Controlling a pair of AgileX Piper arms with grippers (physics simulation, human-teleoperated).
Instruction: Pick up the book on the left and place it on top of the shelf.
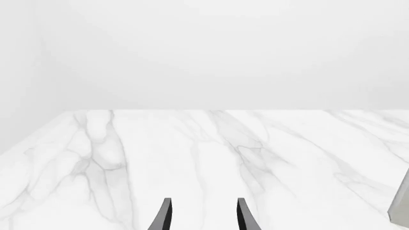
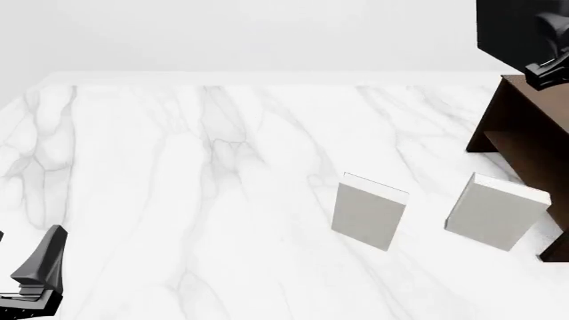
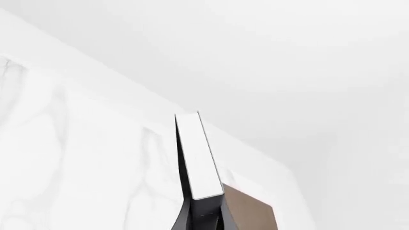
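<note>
low at the front view's left edge, the left hand (image 2: 36, 270) rests over the marble surface (image 2: 222, 200), fingers parted around nothing. two pale books (image 2: 369, 210) stand mid-surface. up high, the right hand (image 2: 547, 67) grips the black book (image 2: 516, 27) above the brown shelf (image 2: 524, 127).

Three books show in all: two pale grey-white rectangular books, one (image 2: 369, 211) and another (image 2: 495, 211), and one slim dark charcoal-black book (image 2: 508, 27) with white page edges. There is one dark brown wooden shelf unit (image 2: 531, 127), one white marble-patterned table (image 2: 178, 167), and two dark grippers, the left (image 2: 36, 273) and the right (image 3: 203, 218).
</note>
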